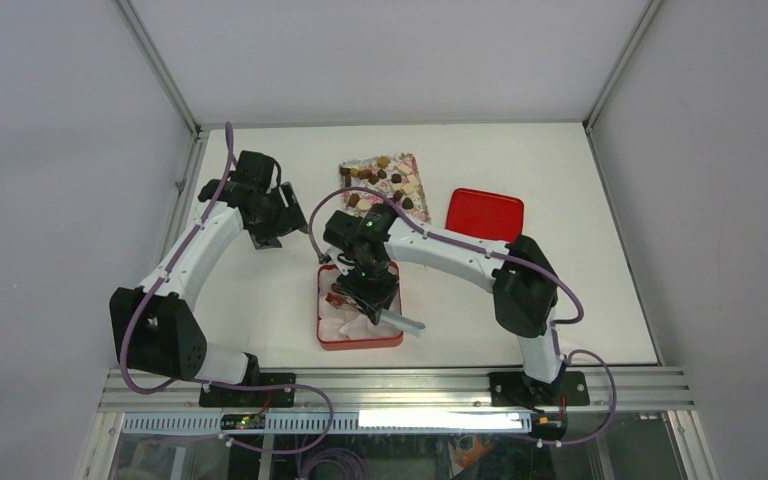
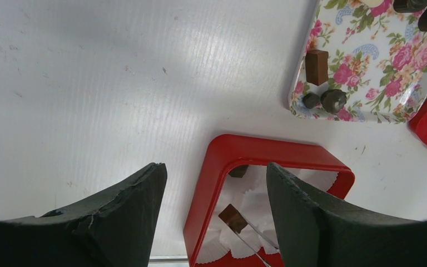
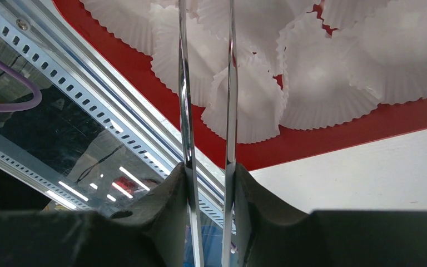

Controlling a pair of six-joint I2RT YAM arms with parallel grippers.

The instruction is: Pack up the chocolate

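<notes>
Chocolate [image 2: 316, 67] lies mainly as loose pieces on the floral tray [image 2: 367, 72] at the far middle of the table [image 2: 89, 83]. In the left wrist view the blocky brown piece near the tray's edge has its long axis running up and down the frame. The two round dark pieces just beside it show no clear axis. A further small brown block sits at the tips of the tweezers [image 3: 183, 111], set diagonally above the white paper cups [image 3: 317, 94] in the red box [image 2: 217, 150]. Another dark piece rests against the box's far wall, partly hidden by the rim. The right end effector [image 3: 208, 178] is clenched on the tweezers. In its own view the tips are cut off by the top of the frame, so the gripped block is unseen there. The left end effector [image 2: 214, 172] is released, jaws wide apart, holding nothing, above the bare table beyond the box's far left corner. In the top view the right arm covers the box's far part, and the tray's pieces can be told apart. A red lid [image 1: 485, 215] lies right of the tray.
</notes>
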